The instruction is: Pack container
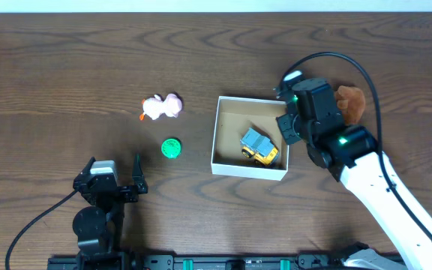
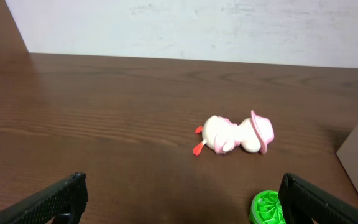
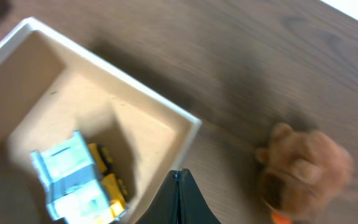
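Note:
The container [image 1: 247,171] is a shallow white-walled box with a brown floor, right of the table's middle. A yellow and blue toy truck [image 1: 258,146] lies inside it. My right gripper [image 1: 287,129] hangs over the box's right wall. In the right wrist view its jaws [image 3: 178,178] are pressed together with nothing between them, just above the box's rim [image 3: 104,65], with the truck [image 3: 79,180] to their left. My left gripper [image 1: 115,169] rests near the front left edge, open and empty [image 2: 182,200].
A brown plush toy [image 1: 351,103] lies just right of the box, and shows blurred in the right wrist view [image 3: 303,171]. A pink toy [image 1: 161,106] [image 2: 235,135] and a green disc [image 1: 171,148] [image 2: 267,208] lie left of the box. The disc sits beside my left gripper's right finger.

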`<state>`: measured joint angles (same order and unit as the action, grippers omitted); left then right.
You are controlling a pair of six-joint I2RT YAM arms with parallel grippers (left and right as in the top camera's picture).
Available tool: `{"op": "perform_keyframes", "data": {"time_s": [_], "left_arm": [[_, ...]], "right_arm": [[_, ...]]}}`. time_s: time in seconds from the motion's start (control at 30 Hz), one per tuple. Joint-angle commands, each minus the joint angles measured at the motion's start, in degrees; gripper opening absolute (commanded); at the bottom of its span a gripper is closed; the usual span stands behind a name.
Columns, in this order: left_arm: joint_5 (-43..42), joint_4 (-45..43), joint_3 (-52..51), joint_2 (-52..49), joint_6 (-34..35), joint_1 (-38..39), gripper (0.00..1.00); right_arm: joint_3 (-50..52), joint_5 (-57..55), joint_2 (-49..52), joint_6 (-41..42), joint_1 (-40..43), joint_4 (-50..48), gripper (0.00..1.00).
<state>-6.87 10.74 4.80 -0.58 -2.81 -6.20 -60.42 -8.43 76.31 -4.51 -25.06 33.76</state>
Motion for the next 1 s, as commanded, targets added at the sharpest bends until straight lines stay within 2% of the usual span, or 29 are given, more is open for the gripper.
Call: {"op": "perform_keyframes", "data": {"time_s": [0.0,0.27,0.57,0.97], "left_arm": [[0.0,2.0,-0.8,0.3,0.3,0.2,0.98],[0.1,2.0,-0.8,0.3,0.3,0.2,0.98],[0.1,2.0,-0.8,0.3,0.3,0.2,0.98],[0.0,2.0,-0.8,0.3,0.3,0.2,0.98]], "right_arm": [[-0.7,5.3,2.4,-4.4,-0.5,-1.5,0.01],[-0.7,5.6,7.6,-6.9,-0.5,-5.0,0.01],[-0.7,11.7,11.6,-6.9,-0.5,-4.5,0.01],[-0.7,11.7,12.7,-6.9,-1.0,-0.5,0.01]]}}
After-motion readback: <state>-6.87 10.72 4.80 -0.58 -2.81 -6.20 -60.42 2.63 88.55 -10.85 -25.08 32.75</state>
